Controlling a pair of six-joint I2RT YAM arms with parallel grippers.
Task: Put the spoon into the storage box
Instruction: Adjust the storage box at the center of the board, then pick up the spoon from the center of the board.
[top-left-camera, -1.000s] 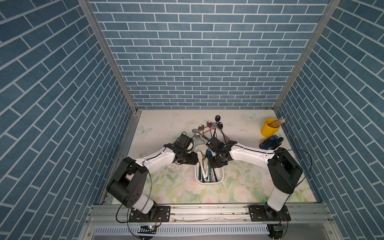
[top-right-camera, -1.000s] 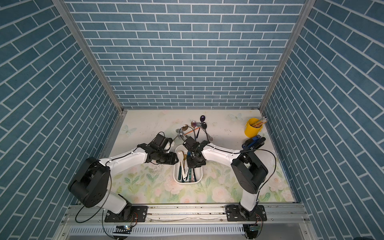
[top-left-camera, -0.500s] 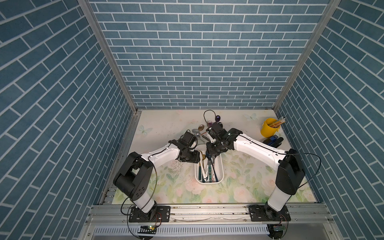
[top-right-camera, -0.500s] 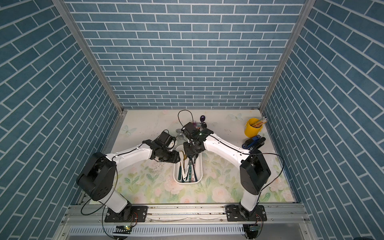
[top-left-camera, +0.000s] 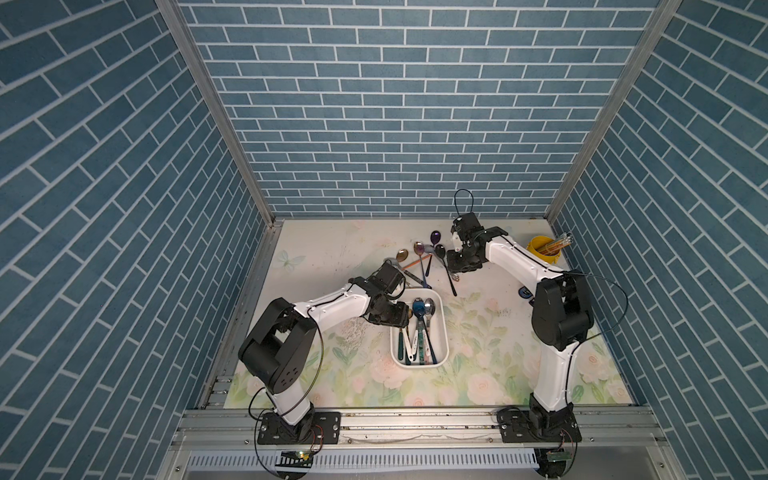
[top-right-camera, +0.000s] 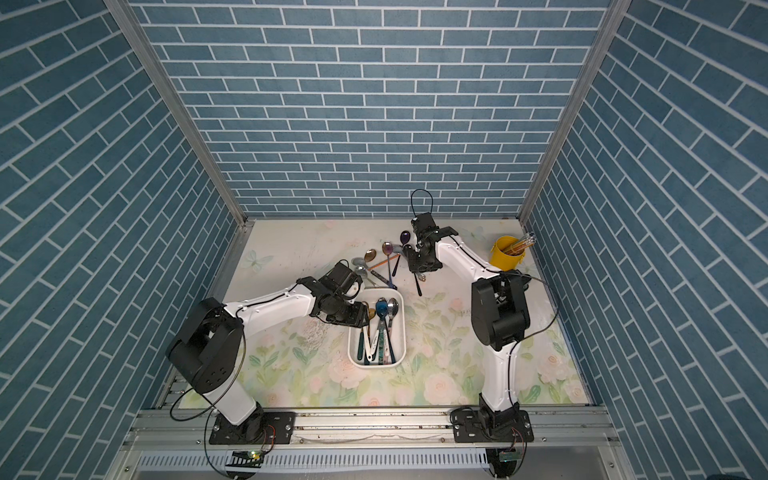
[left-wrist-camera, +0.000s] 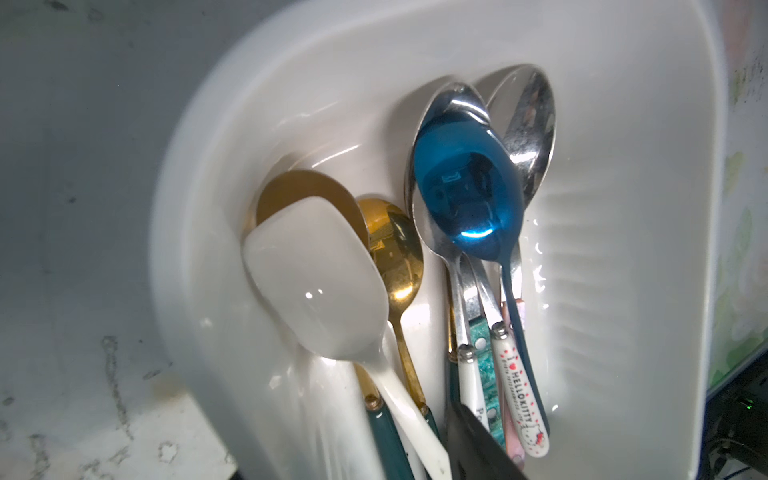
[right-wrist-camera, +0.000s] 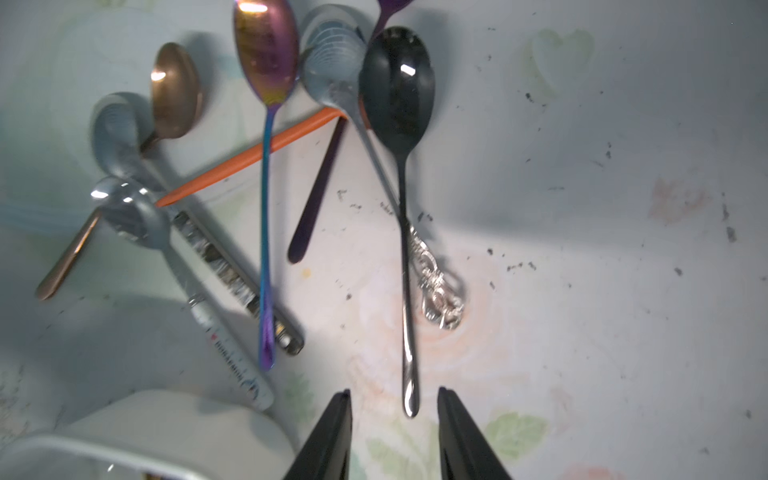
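The white storage box (top-left-camera: 445, 332) (top-right-camera: 402, 328) (left-wrist-camera: 623, 249) holds several spoons, among them a blue one (left-wrist-camera: 465, 183) and a white one (left-wrist-camera: 316, 282). My left gripper (top-left-camera: 405, 319) (top-right-camera: 362, 316) sits at the box's left rim, open. One finger (left-wrist-camera: 478, 449) is inside the box beside the white spoon's handle. Further back, several loose spoons lie on the table. My right gripper (right-wrist-camera: 394, 392) (top-left-camera: 459, 270) (top-right-camera: 420, 271) hovers over a black spoon (right-wrist-camera: 397, 83) (top-left-camera: 440, 250) (top-right-camera: 408, 249), open. The handle's end lies between its fingers, untouched.
An iridescent spoon (right-wrist-camera: 266, 54), a copper spoon (right-wrist-camera: 174, 91), an ornate silver spoon (right-wrist-camera: 332, 62) and an orange handle (right-wrist-camera: 249, 158) lie crossed beside the black one. A yellow cup of pencils (top-left-camera: 542, 251) (top-right-camera: 505, 253) stands at the back right. Brick walls close three sides.
My right arm has swung from over the box back to the loose spoons, and its jaws have opened. The left gripper has stayed at the box's rim.
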